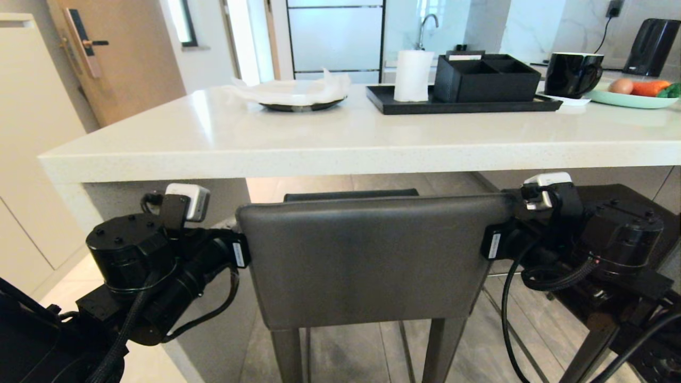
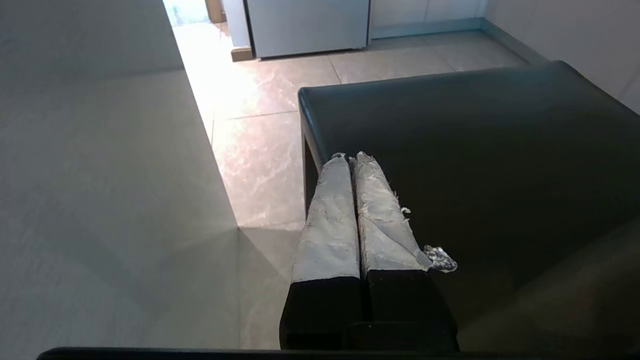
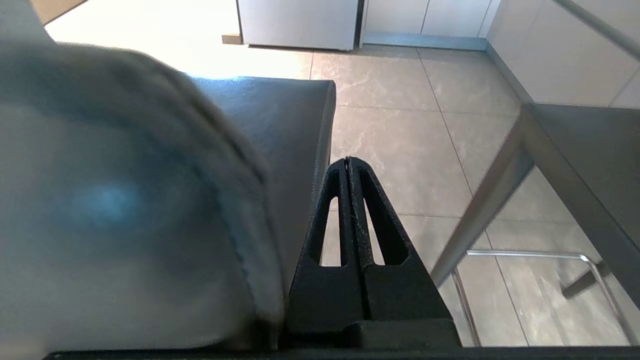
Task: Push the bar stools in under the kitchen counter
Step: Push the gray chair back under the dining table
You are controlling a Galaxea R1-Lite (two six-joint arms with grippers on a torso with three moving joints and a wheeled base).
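A bar stool stands in front of me; its grey leather backrest (image 1: 367, 260) is just below the edge of the white kitchen counter (image 1: 340, 143), and its seat (image 2: 475, 175) reaches under the slab. My left gripper (image 2: 351, 157) is shut and empty, its taped fingers lying over the seat's left edge, past the backrest's left end. My right gripper (image 3: 347, 160) is shut and empty too, close beside the seat's right edge (image 3: 280, 130). In the head view the backrest hides both sets of fingertips. A second bar stool (image 1: 638, 194) stands to the right, partly behind my right arm.
The counter's grey side panel (image 2: 100, 200) rises close on the left. The second stool's leg (image 3: 480, 220) and metal footrest (image 3: 525, 255) are near my right gripper. On the counter are a plate with a napkin (image 1: 298, 93), a black tray (image 1: 457, 106), a paper roll (image 1: 412, 74) and a mug (image 1: 572, 73).
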